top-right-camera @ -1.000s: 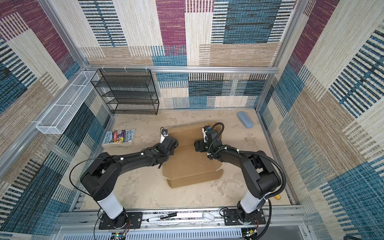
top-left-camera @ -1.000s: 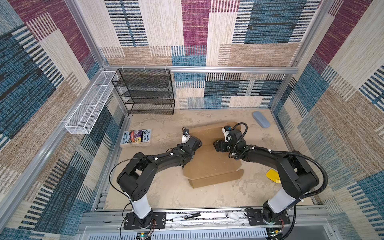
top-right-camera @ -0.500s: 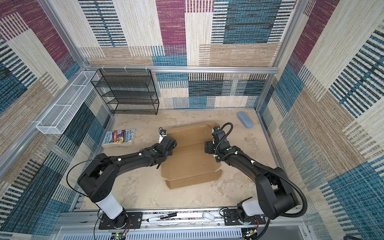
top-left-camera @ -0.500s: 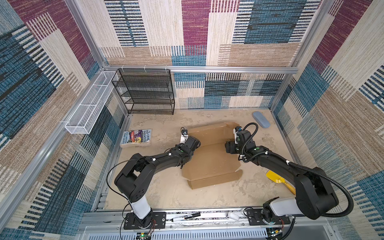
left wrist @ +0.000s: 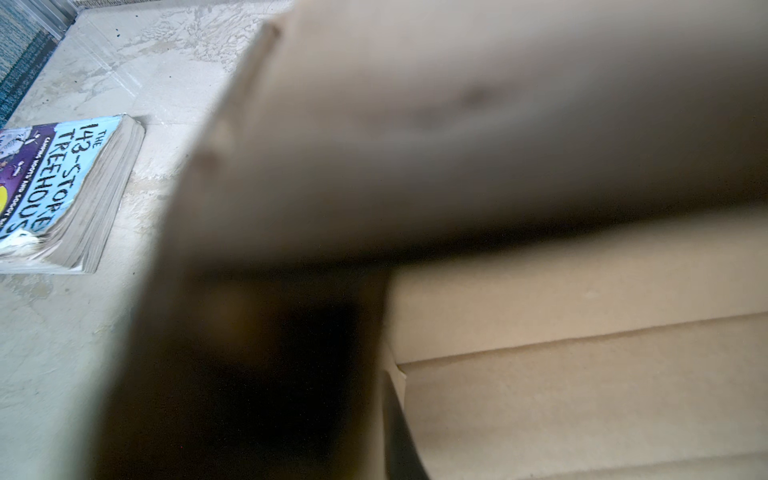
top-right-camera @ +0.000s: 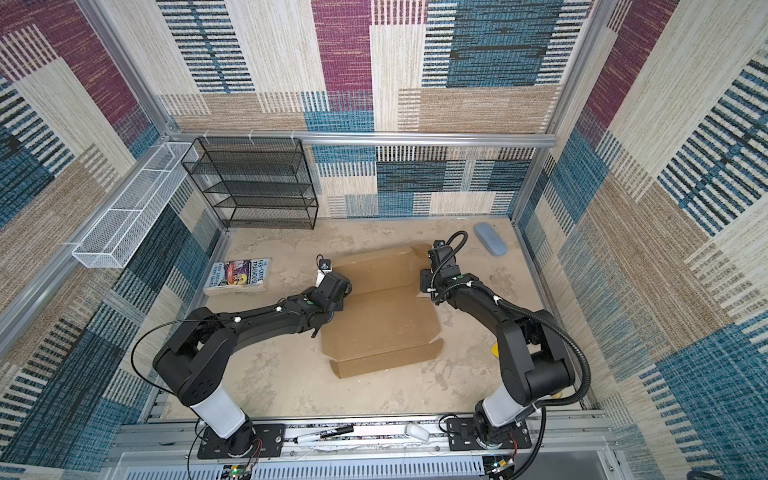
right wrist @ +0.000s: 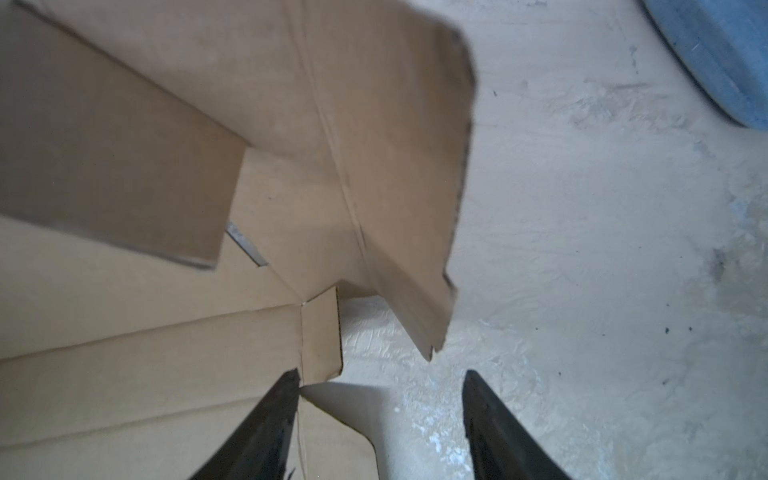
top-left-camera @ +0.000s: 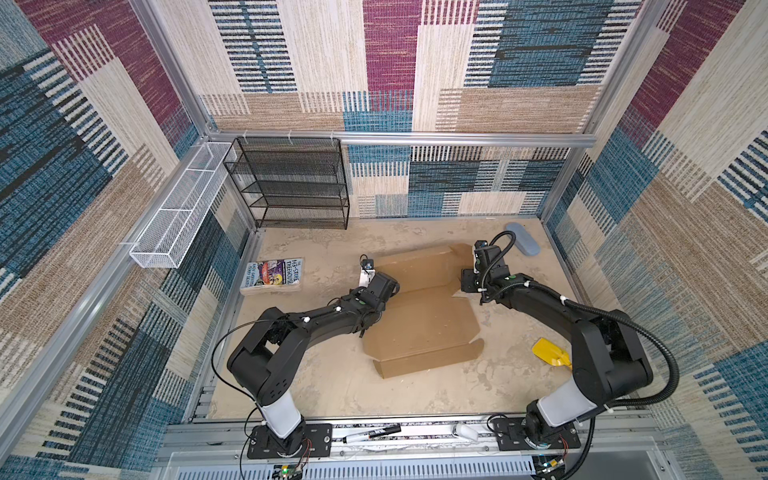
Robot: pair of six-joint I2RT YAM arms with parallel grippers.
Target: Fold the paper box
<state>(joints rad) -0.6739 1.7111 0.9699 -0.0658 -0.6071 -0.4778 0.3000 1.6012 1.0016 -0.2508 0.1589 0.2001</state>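
Tabletop [top-left-camera: 332, 374] holds one paper box [top-left-camera: 419, 320], one book [top-left-camera: 272, 276]; left gripper [top-left-camera: 387, 286] pressed together, right gripper [right wrist: 380, 378] spread.

The paper box [top-left-camera: 419, 320], plain brown corrugated cardboard, lies open and partly folded. Its twelve o'clock panel tilts up and its six o'clock wall stands low. The nine o'clock flap seems raised.

book cover [left wrist: 54, 187], "The 143-Storey Treehouse"
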